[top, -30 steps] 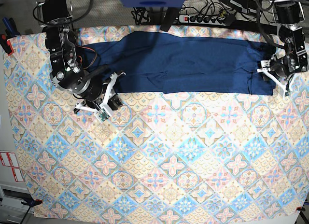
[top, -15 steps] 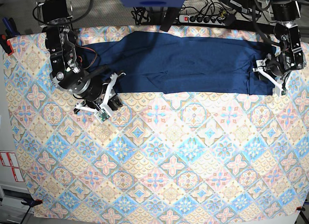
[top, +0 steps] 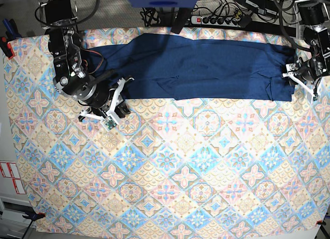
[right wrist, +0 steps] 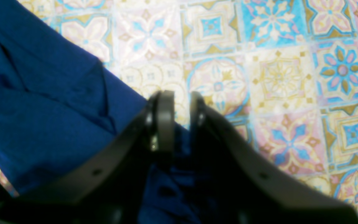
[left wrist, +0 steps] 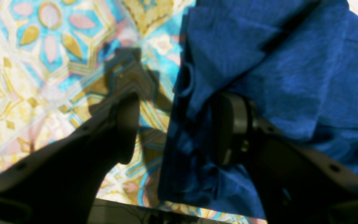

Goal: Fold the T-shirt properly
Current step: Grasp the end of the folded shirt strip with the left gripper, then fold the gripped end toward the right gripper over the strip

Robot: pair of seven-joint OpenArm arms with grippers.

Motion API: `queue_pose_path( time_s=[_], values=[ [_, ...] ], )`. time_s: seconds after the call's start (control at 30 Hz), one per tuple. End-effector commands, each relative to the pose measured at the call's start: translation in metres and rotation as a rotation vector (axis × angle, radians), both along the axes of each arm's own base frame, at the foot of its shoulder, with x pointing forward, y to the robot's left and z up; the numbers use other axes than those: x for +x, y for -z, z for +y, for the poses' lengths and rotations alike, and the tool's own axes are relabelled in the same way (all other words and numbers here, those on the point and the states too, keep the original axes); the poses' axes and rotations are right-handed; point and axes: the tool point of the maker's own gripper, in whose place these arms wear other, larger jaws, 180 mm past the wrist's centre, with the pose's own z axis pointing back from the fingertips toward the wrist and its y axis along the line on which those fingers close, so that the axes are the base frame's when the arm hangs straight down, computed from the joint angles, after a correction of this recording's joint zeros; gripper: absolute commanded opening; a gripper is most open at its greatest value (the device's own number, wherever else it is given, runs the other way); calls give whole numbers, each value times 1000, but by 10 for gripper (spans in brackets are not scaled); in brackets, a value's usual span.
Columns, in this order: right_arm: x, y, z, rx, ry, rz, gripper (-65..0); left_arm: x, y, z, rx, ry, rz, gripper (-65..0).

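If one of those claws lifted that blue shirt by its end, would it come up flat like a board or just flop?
It would probably flop. The T-shirt lies in soft creases and buckles near the left gripper, so it looks limp. It would likely sag and trail behind. Being thin knit, it is probably light, and may drag over the tablecloth rather than slide off cleanly.

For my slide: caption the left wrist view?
Open left tool straddling the navy T-shirt's edge on the patterned tablecloth.
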Motion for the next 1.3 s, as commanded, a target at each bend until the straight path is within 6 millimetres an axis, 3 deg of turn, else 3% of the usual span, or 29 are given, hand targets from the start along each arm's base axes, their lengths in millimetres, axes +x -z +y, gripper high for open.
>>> queue_pose_path(
  time_s=[0.0, 0.37, 0.43, 0.63, 0.9, 0.97, 1.07, 1.27],
  values=[
    [8, -14, 0, 20, 0, -48, -564, 6, -7, 9, 22, 4, -11, -279],
    [8, -14, -1, 16, 1, -47, -564, 1, 17, -22, -44, 34, 40, -284],
    [9, -15, -1, 16, 1, -50, -564, -9, 24, -28, -58, 34, 58, -284],
    [9, -15, -1, 16, 1, -52, -564, -19, 23, -54, -69, 144, 58, -285],
    [10, -15, -1, 16, 1, -52, -564, -27, 24, -59, -74, 171, 68, -287],
    [10, -15, -1, 16, 1, -52, -564, -26, 23, -58, -73, 169, 65, -319],
    [10, -15, -1, 16, 1, -52, -564, -23, 22, -58, -71, 167, 53, -430],
    [8, -14, -1, 16, 1, -47, -564, -12, 18, -58, -71, 167, 28, -469]
  ],
)
